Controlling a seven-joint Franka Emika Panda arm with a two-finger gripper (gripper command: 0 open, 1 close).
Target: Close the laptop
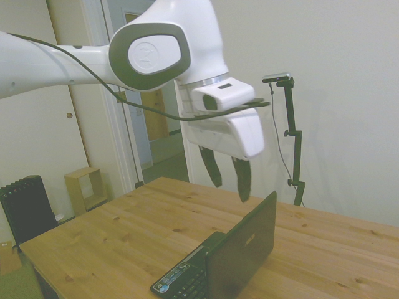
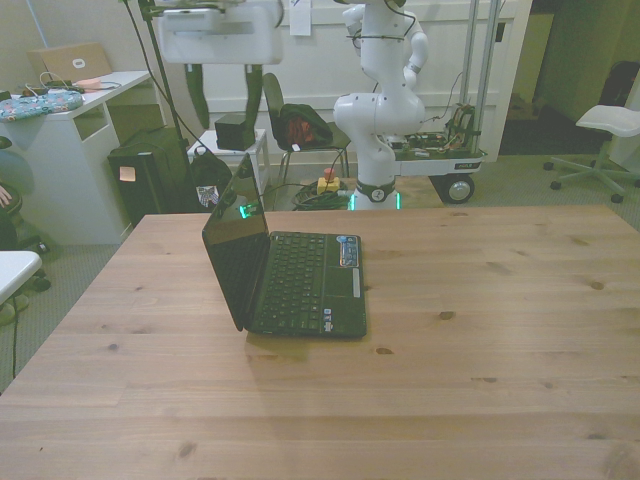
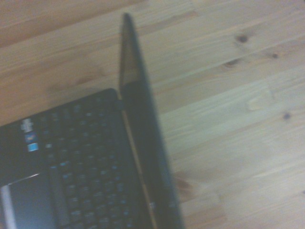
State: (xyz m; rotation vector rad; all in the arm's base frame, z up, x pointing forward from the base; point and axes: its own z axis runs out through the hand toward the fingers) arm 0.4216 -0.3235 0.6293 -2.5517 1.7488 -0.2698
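Laptop (image 2: 300,275) standing open on the wooden bench (image 2: 480,330), toward the front view's left, lid raised near upright, keyboard and stickered palm rest facing the front view's right. Gripper (image 1: 229,179) hanging in the air above the lid's top edge, apart from it, touching nothing, dark fingers (image 1: 242,179) spread and empty, pointing down. From the wrist view, blurred: lid (image 3: 143,129) seen edge-on beside the keyboard (image 3: 81,162), bare wood on its other side.
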